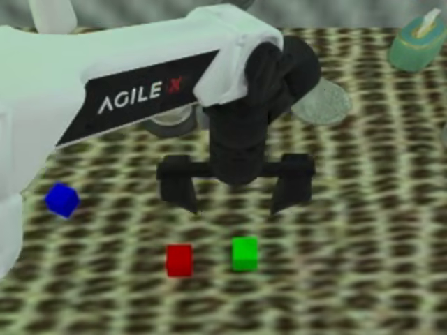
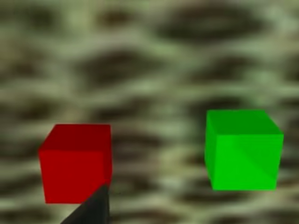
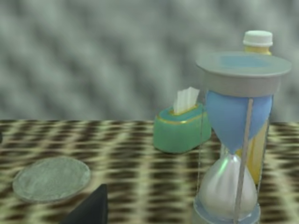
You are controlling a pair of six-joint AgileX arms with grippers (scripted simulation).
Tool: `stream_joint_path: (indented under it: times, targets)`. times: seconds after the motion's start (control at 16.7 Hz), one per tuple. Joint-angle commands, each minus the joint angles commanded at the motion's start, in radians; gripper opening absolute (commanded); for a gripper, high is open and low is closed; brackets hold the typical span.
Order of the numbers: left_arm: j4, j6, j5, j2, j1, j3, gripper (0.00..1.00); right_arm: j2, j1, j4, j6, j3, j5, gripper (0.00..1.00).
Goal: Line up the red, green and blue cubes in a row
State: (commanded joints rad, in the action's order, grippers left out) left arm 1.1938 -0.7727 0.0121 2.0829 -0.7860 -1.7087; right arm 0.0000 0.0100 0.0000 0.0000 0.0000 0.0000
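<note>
One tissue box (image 1: 418,43) holds white tissue; left hand (image 1: 234,202) open above cubes.

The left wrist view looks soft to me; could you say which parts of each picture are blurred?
Left wrist view: the table pattern is smeared, while the red cube and green cube keep clean edges. Top view: the pattern is soft throughout. Right wrist view: the grey backdrop is blurry; the hourglass reads clearly.
</note>
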Motion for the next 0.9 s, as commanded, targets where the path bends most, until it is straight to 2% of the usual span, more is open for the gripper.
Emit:
stream_joint_path:
  times: [0.24, 0.72, 0.9]
  targets:
    - [-0.025, 0.215, -0.002, -0.025, 0.134, 0.052, 1.00, 0.000, 0.000, 0.000, 0.000, 0.000, 0.000, 1.00]
    - [-0.089, 0.853, -0.008, -0.099, 0.501, 0.219, 1.00, 0.000, 0.000, 0.000, 0.000, 0.000, 0.000, 1.00]
    - [-0.117, 1.025, -0.010, -0.131, 0.613, 0.267, 1.00, 0.000, 0.000, 0.000, 0.000, 0.000, 0.000, 1.00]
